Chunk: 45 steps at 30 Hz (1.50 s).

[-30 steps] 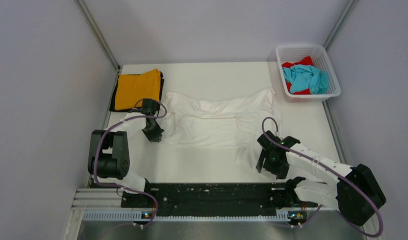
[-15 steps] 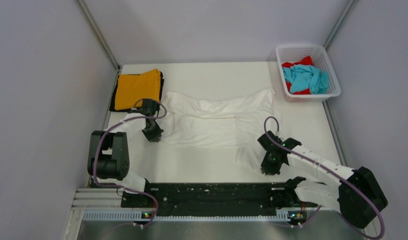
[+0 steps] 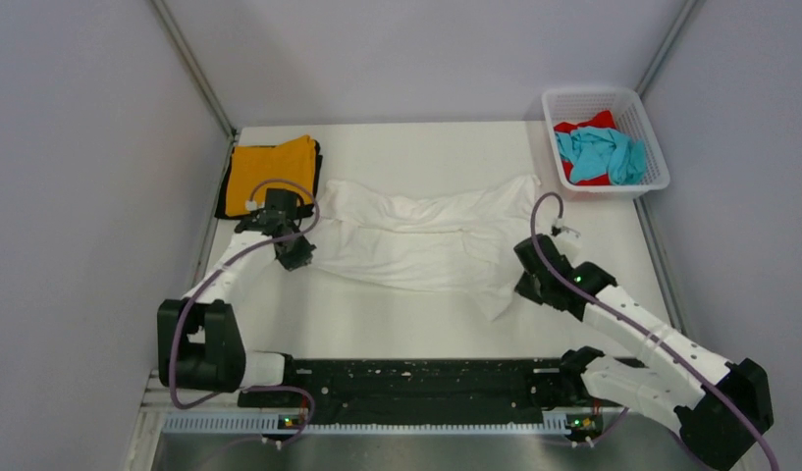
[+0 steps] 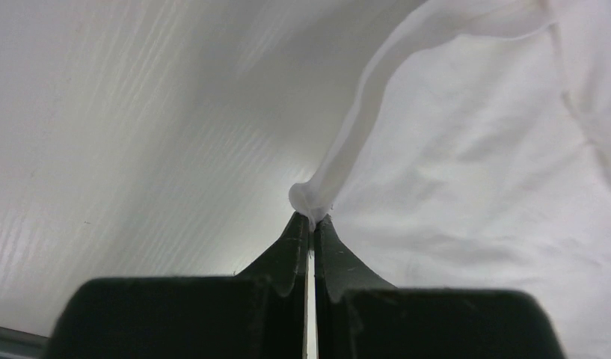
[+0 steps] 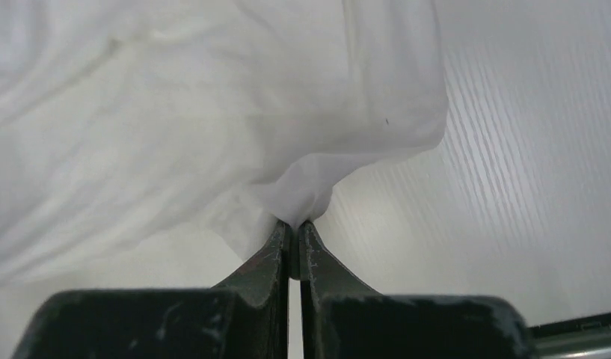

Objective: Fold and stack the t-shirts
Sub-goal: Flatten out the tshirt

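Tightly, both arms' jaws pinch the white t-shirt (image 3: 416,250).

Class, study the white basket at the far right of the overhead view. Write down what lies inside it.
Inside the basket a crumpled teal t-shirt lies on top of a red t-shirt. Most of the red one, and anything beneath, is covered.

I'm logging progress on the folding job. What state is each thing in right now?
white t-shirt: partly folded, wrinkled, pinched at both sides
orange t-shirt: folded, on top of the black one
black t-shirt: flat under the orange one
teal t-shirt: crumpled in the basket
red t-shirt: crumpled, beneath the teal one
basket: upright, holding two shirts
left claw: shut on the white t-shirt
right claw: shut on the white t-shirt
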Tool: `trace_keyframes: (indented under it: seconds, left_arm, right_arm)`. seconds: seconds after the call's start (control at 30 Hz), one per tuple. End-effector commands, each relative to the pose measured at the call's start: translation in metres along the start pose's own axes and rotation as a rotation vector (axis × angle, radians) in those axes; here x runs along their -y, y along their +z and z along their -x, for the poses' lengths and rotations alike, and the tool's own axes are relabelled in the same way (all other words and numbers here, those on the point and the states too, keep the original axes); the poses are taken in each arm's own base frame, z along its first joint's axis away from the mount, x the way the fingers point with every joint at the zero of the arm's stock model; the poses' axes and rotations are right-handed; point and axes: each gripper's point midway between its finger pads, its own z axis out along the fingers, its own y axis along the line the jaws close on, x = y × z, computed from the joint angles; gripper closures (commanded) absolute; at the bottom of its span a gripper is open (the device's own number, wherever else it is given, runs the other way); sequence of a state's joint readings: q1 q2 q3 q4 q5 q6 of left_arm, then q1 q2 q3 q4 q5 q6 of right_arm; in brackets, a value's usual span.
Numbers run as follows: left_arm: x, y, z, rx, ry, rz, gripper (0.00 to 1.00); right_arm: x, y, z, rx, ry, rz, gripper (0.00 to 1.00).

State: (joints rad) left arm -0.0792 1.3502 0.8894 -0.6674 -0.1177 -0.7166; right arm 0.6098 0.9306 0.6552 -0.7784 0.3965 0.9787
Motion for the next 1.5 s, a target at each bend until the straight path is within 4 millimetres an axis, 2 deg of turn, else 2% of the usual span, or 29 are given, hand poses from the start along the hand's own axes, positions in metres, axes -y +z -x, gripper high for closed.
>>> trace_keyframes:
  seconds: [0.0, 0.1, 0.17, 0.3, 0.4, 0.43, 0.53, 0.67, 0.8, 0.9, 1.0, 1.03, 1.17, 1.23, 1.33, 1.4, 1.47]
  left_arm:
    - [0.036, -0.071, 0.055, 0.198, -0.037, -0.174, 1.00]
    - [0.053, -0.122, 0.087, 0.334, -0.048, -0.279, 1.00]
    - [0.063, -0.160, 0.108, 0.441, -0.070, -0.357, 1.00]
    - [0.074, -0.240, 0.140, 0.617, -0.114, -0.490, 1.00]
    - [0.081, -0.300, 0.153, 0.722, -0.102, -0.599, 1.00]
    - [0.083, -0.326, 0.157, 0.764, -0.097, -0.642, 1.00]
    - [0.083, -0.377, 0.162, 0.856, -0.080, -0.730, 1.00]
    - [0.072, -0.435, 0.156, 0.962, -0.060, -0.811, 1.00]
    - [0.056, -0.486, 0.140, 1.069, -0.035, -0.903, 1.00]
    - [0.040, -0.519, 0.125, 1.143, -0.019, -0.956, 1.00]
    - [0.028, -0.547, 0.109, 1.195, 0.006, -1.011, 1.00]
    - [0.030, -0.556, 0.099, 1.193, 0.044, -1.054, 1.00]
    - [0.027, -0.574, 0.082, 1.200, 0.087, -1.126, 1.00]
    - [0.026, -0.573, 0.084, 1.202, 0.074, -1.119, 1.00]
    - [0.029, -0.565, 0.095, 1.200, 0.046, -1.082, 1.00]
    - [0.038, -0.551, 0.105, 1.168, 0.042, -1.054, 1.00]
    - [0.051, -0.526, 0.117, 1.109, 0.035, -1.016, 1.00]
  right_arm:
    - [-0.038, -0.052, 0.115, 0.346, 0.022, 0.063, 1.00]
    - [-0.049, -0.098, 0.176, 0.506, 0.055, 0.097, 1.00]
    - [-0.054, -0.140, 0.217, 0.632, 0.095, 0.134, 1.00]
    - [-0.059, -0.217, 0.272, 0.817, 0.128, 0.211, 1.00]
    - [-0.062, -0.274, 0.303, 0.924, 0.127, 0.270, 1.00]
    - [-0.062, -0.292, 0.311, 0.956, 0.128, 0.292, 1.00]
    - [-0.064, -0.341, 0.328, 1.038, 0.119, 0.381, 1.00]
    - [-0.069, -0.402, 0.338, 1.120, 0.064, 0.526, 1.00]
    - [-0.069, -0.453, 0.336, 1.172, -0.012, 0.645, 1.00]
    - [-0.063, -0.480, 0.329, 1.209, -0.049, 0.713, 1.00]
    - [-0.052, -0.504, 0.321, 1.251, -0.065, 0.772, 1.00]
    - [-0.049, -0.513, 0.318, 1.265, -0.073, 0.797, 1.00]
    - [-0.042, -0.532, 0.308, 1.299, -0.103, 0.858, 1.00]
    - [-0.039, -0.534, 0.308, 1.311, -0.108, 0.851, 1.00]
    - [-0.037, -0.525, 0.316, 1.327, -0.084, 0.791, 1.00]
    - [-0.037, -0.514, 0.326, 1.335, -0.061, 0.723, 1.00]
    - [-0.040, -0.493, 0.335, 1.322, -0.049, 0.643, 1.00]
